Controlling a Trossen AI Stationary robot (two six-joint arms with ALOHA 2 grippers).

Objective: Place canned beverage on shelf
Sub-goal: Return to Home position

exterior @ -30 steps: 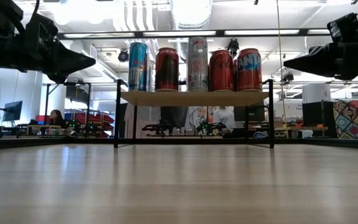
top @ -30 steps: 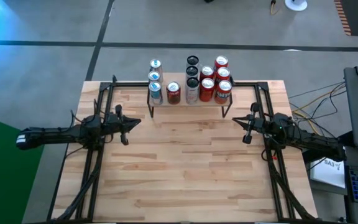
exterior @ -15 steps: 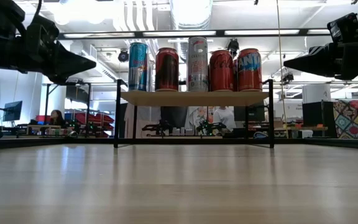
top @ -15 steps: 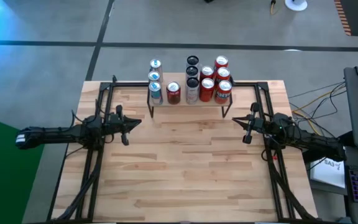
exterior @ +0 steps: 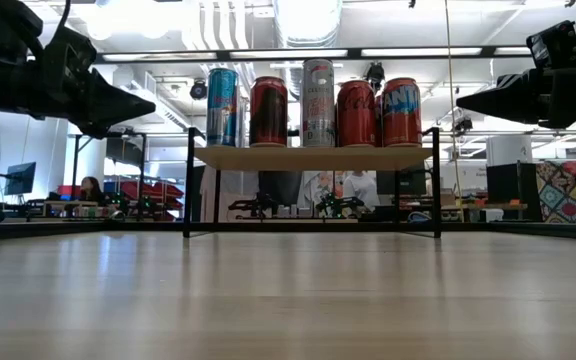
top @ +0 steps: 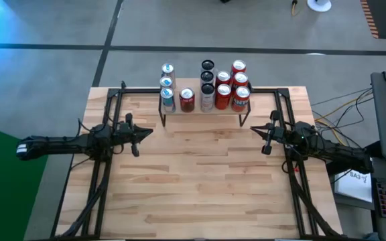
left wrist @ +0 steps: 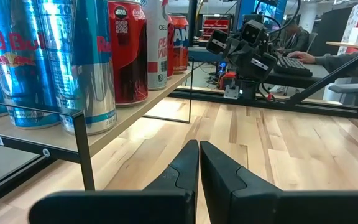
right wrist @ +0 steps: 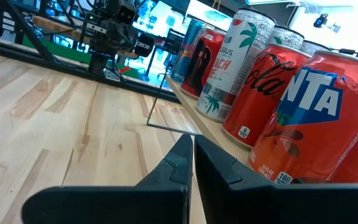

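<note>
**Operator:** What has changed since a second ago?

**Arm:** Almost nothing. The table point(top: 200, 187) and the shelf point(exterior: 313, 158) are where they were. The shelf stands at the table's far edge, midway between my two arms. Every can on it has kept its place. In the low view my left arm has crept at most a trace toward the shelf. My right arm has not shifted at all.

**Operator:** And your jaws?

**Arm:** Both pairs are clenched on nothing. My left gripper point(left wrist: 199, 144) hangs above the table's left side, off the shelf's left end and clear of it. It points across toward my right arm, and its fingers are pressed together with only a hairline between them. My right gripper point(right wrist: 190, 139) mirrors it above the right side, off the shelf's right end. Its fingers are closed the same way, and it touches neither a can nor the wood.

**Operator:** Where are the drinks?

**Arm:** They all stand upright on the shelf's plank top. Along the front, from my left, are:
- a blue can point(exterior: 222, 107)
- a dark red can point(exterior: 268, 112)
- the tall white-and-pink can point(exterior: 318, 103)
- a red cola can point(exterior: 357, 113)
- an orange-red can point(exterior: 402, 112) lettered in blue

From above, more cans stand behind these in short rows toward the back.
</note>
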